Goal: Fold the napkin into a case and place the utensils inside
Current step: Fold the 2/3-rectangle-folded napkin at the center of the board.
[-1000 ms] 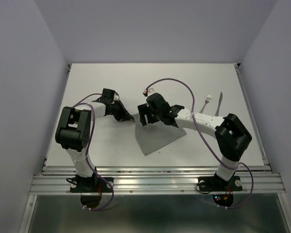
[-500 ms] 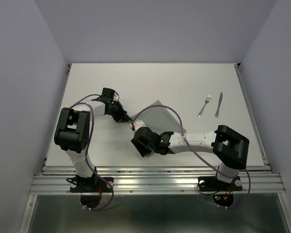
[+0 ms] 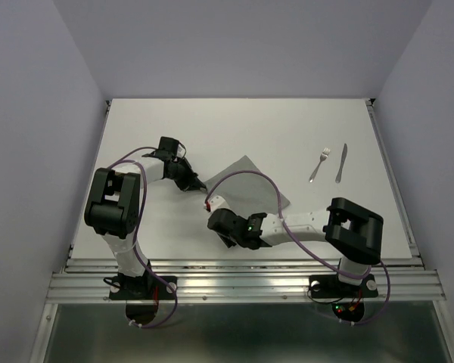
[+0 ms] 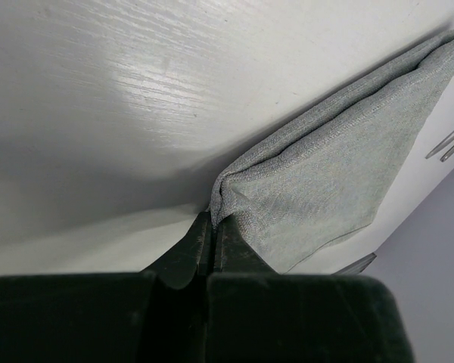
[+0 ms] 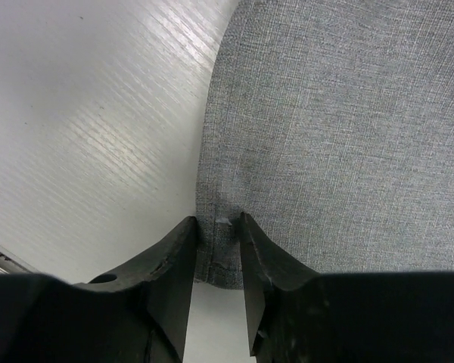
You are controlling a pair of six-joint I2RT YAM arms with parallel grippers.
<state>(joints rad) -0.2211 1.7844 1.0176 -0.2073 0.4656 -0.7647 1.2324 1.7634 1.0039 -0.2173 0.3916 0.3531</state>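
The grey napkin (image 3: 250,185) lies flat in the middle of the table. My left gripper (image 3: 199,184) is shut on its left corner, and in the left wrist view (image 4: 214,221) the cloth (image 4: 325,189) is bunched at the closed fingertips. My right gripper (image 3: 225,231) is down at the napkin's near corner. In the right wrist view (image 5: 218,221) its jaws stand a little apart astride the hemmed corner (image 5: 223,249), which lies flat between them. The fork (image 3: 320,164) and the knife (image 3: 340,162) lie side by side at the far right, away from both grippers.
A metal rail (image 3: 242,283) runs along the table's near edge, close behind the right gripper. Purple cables loop over both arms, one across the napkin (image 3: 266,181). Grey walls enclose the table on three sides.
My right arm has swung from the napkin's far side down to its near corner, and its jaws have narrowed around the hem. The left gripper has kept its hold and place.
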